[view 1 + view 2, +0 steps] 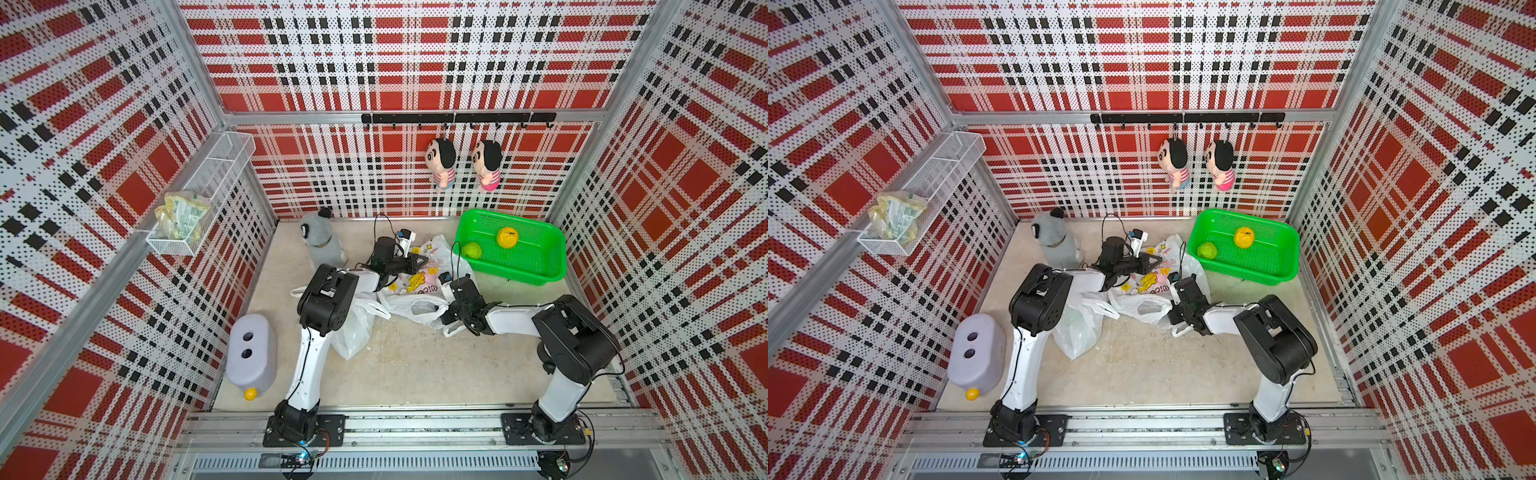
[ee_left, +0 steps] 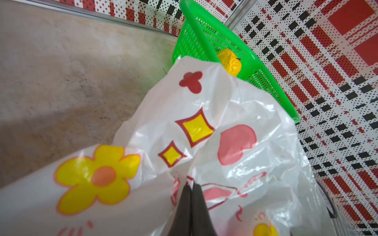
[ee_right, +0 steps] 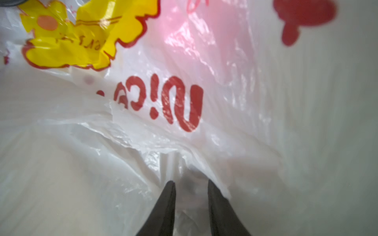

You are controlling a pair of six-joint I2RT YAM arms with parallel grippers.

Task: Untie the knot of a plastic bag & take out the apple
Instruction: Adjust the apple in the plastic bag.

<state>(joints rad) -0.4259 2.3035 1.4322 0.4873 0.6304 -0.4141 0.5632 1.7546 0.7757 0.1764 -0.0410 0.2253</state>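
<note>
- Left wrist view: my left gripper (image 2: 191, 186) is clenched, both fingers pressed flat together, with a fold of the printed plastic bag (image 2: 204, 122) pinched at their tips.
- The film bunches up right around those tips; it is printed with yellow flowers, yellow diamonds and a pink heart.
- Past the bag, farther out from my left fingertips, sits the green basket (image 2: 204, 32) with a yellow fruit (image 2: 229, 61) inside.
- Right wrist view: my right gripper (image 3: 191, 183) has its fingers standing apart, and pleated film runs down into the gap between them. I cannot tell whether they grasp it or merely straddle it.
- Just ahead of my right fingertips the bag shows red lettering and a crumpled yellow flower.
- In both top views the bag lies on the floor between my two grippers, touching each.
- The apple I cannot make out in any view, since the film hides whatever is inside. I cannot pick out the knot either.
- In a top view, a green fruit (image 1: 472, 250) rests in the basket corner nearest my left fingertips.
- A plain white bag (image 1: 353, 332) lies well behind my left fingers, beside that arm.
</note>
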